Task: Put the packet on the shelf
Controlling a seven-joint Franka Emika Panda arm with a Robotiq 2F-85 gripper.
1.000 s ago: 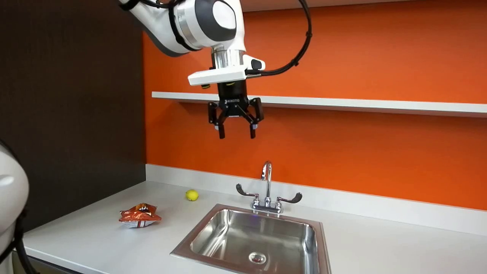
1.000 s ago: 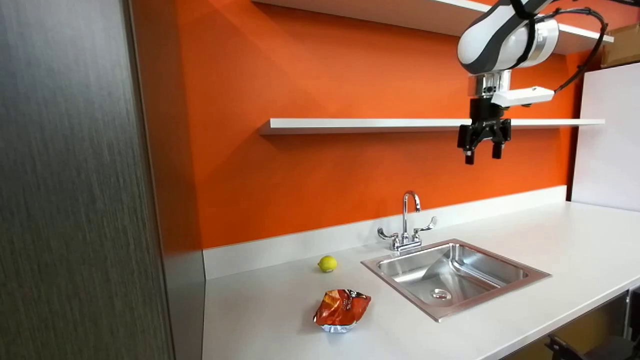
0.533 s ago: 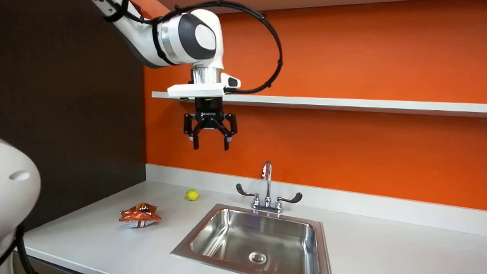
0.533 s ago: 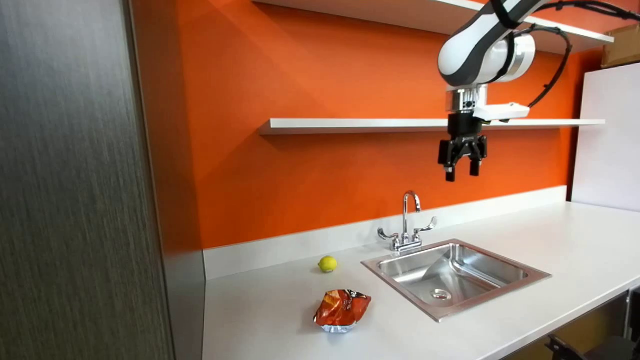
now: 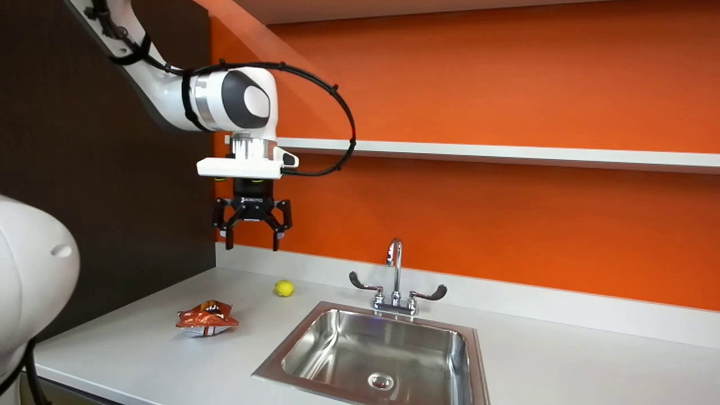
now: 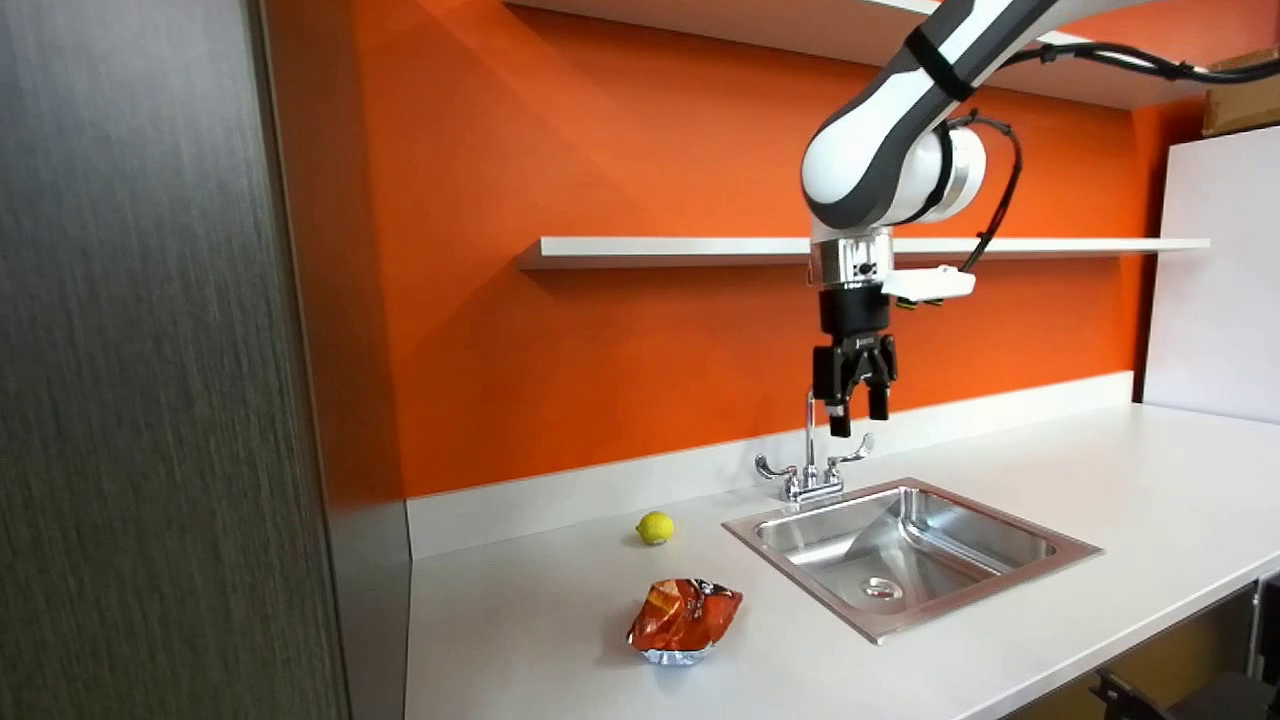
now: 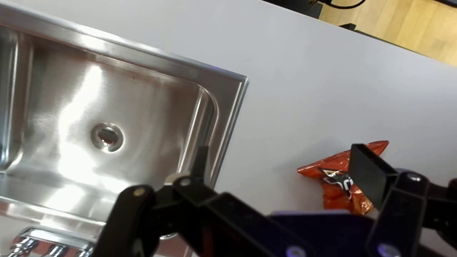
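Red-orange and crinkled, the packet (image 5: 207, 319) lies on the tabletop (image 5: 194, 368), lower than the hand (image 5: 252, 242) and well clear of its two fingers (image 5: 229, 241), which hang apart, with the steel sink (image 7: 226, 87) also lower and the long pale shelf (image 5: 506, 152) higher along the orange wall (image 5: 506, 225) behind the hand.

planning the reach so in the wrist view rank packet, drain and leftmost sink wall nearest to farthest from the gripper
1. Packet: right side, partly hidden by the fingers.
2. Drain: left of centre.
3. Leftmost sink wall: beyond the drain.
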